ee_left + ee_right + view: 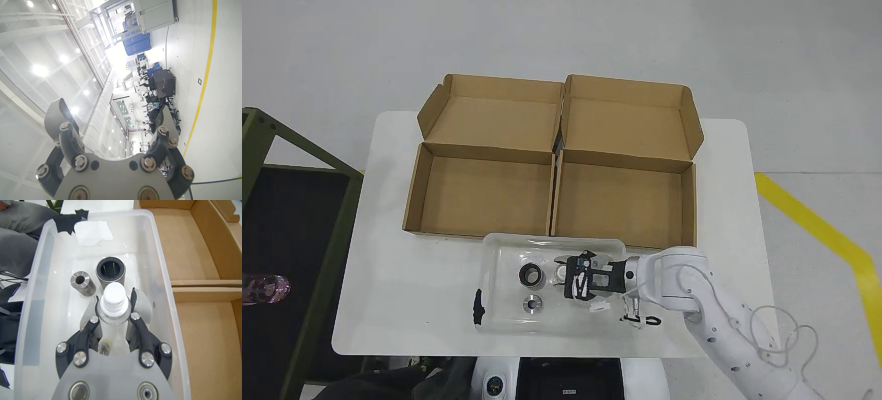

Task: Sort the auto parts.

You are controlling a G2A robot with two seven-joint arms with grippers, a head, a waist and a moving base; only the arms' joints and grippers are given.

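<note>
A clear plastic bin (500,262) sits at the table's front edge. Inside it my right gripper (115,298) is shut on a clear round part with a white stepped cap (114,294), fingers on both its sides; from above the gripper (580,279) is at the bin's middle. Just beyond it lie a black-rimmed linear bearing (110,271) and a short steel cylinder with a bore (82,283), seen from the top as the bearing (532,274) and the cylinder (532,304). A small hex metal part (104,348) lies under the gripper. My left gripper (112,109) stands open, aimed at the room, holding nothing.
Two open cardboard boxes stand side by side behind the bin, the left one (482,190) and the right one (627,200), both bare inside. A white label (92,235) and black tape (70,222) are on the bin's end wall. A dark green cart (282,260) stands left of the table.
</note>
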